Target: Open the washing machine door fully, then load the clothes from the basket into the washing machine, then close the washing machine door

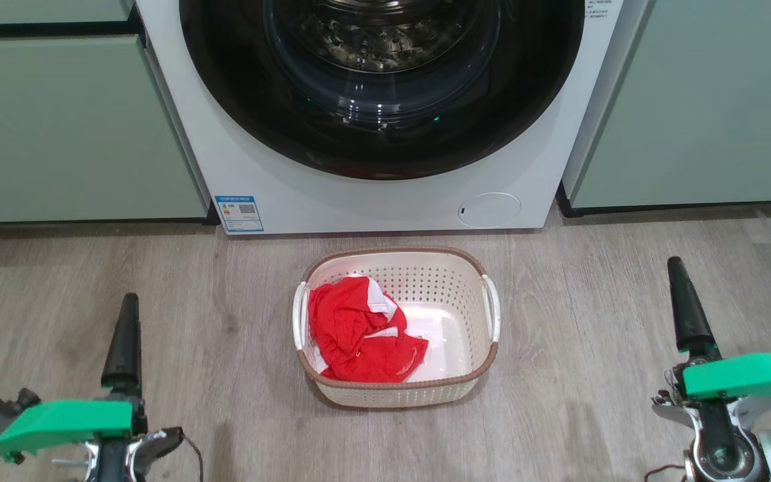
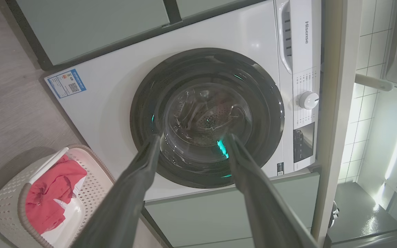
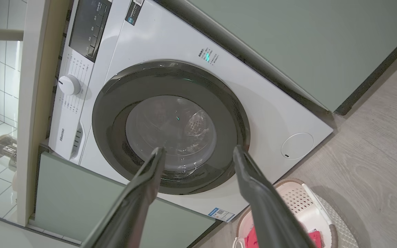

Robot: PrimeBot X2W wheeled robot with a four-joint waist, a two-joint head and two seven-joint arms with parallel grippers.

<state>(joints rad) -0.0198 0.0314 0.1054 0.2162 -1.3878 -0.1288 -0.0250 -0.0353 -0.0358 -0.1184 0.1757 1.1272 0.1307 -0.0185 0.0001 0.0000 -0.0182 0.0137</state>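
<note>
- The washing machine door [image 1: 225, 100] sits shut.
- Red clothes [image 1: 359, 335] lie in the basket [image 1: 392, 252] on the floor [image 1: 593, 335].
- Left gripper [image 2: 193, 137] and right gripper [image 3: 198, 150] both spread wide, empty.

Hisense brand name [image 2: 307, 32] on the washing machine [image 2: 246, 31] top panel, blue label [image 1: 239, 213] with QR code, print too small to read

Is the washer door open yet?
No, the door sits shut, flush against the front of the washer.
</note>
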